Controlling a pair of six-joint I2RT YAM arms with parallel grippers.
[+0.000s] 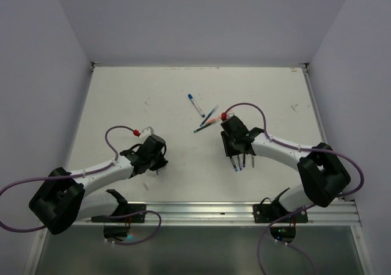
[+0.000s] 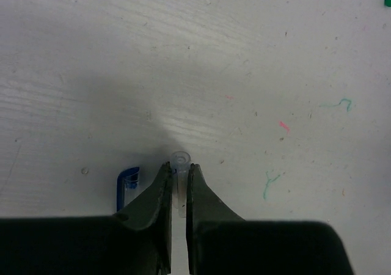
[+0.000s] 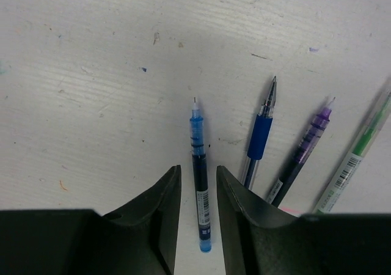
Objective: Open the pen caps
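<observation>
In the left wrist view my left gripper [image 2: 178, 168] is almost shut and empty, just above a small clear pen cap [image 2: 179, 161] that points away on the table. A blue pen cap [image 2: 127, 186] lies on the table beside the left finger. In the right wrist view my right gripper [image 3: 198, 171] is open, its fingers on either side of an uncapped blue pen [image 3: 199, 159] lying on the table. In the top view, the left gripper [image 1: 157, 164] is at the near left and the right gripper [image 1: 238, 157] at the near right.
Uncapped blue-grip [image 3: 259, 137], purple [image 3: 308, 143] and green [image 3: 360, 150] pens lie right of the right gripper. Farther back lie a white pen with a blue cap [image 1: 195, 104] and crossed pens, one orange-red [image 1: 208, 120]. White walls enclose the table [image 1: 122, 98].
</observation>
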